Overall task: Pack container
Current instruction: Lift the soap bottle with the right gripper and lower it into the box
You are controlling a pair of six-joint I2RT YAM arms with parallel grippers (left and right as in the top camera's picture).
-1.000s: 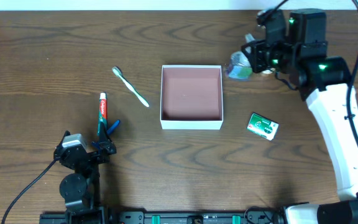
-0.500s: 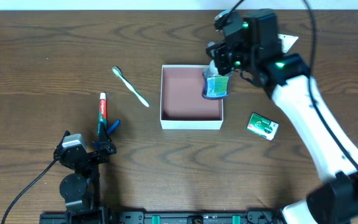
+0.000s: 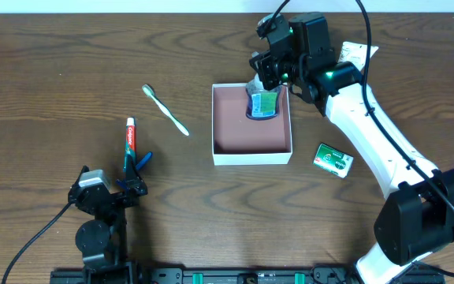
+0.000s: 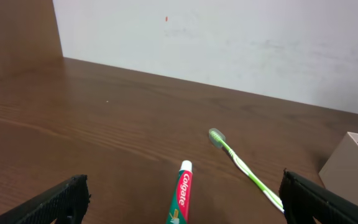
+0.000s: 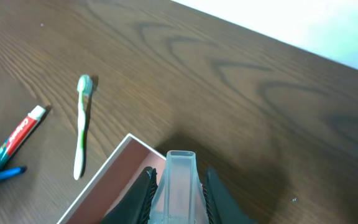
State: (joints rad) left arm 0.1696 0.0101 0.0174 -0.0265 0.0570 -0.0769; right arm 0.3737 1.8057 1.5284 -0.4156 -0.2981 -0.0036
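The container (image 3: 252,158) sits near the middle of the counter (image 3: 53,63), its reddish-brown floor bare apart from what hangs over it. The right end effector (image 3: 265,93) is clamped on a clear bottle (image 3: 264,104) with a blue-green label, held over the container's back right corner; whether the bottle touches the floor cannot be told. The left end effector (image 4: 185,208) rests at the counter's near left with its fingers spread wide, grasping nothing, just in front of a toothpaste tube (image 3: 130,140). A green toothbrush (image 3: 165,110) lies between the tube and the container. A small green packet (image 3: 333,159) lies to the container's right.
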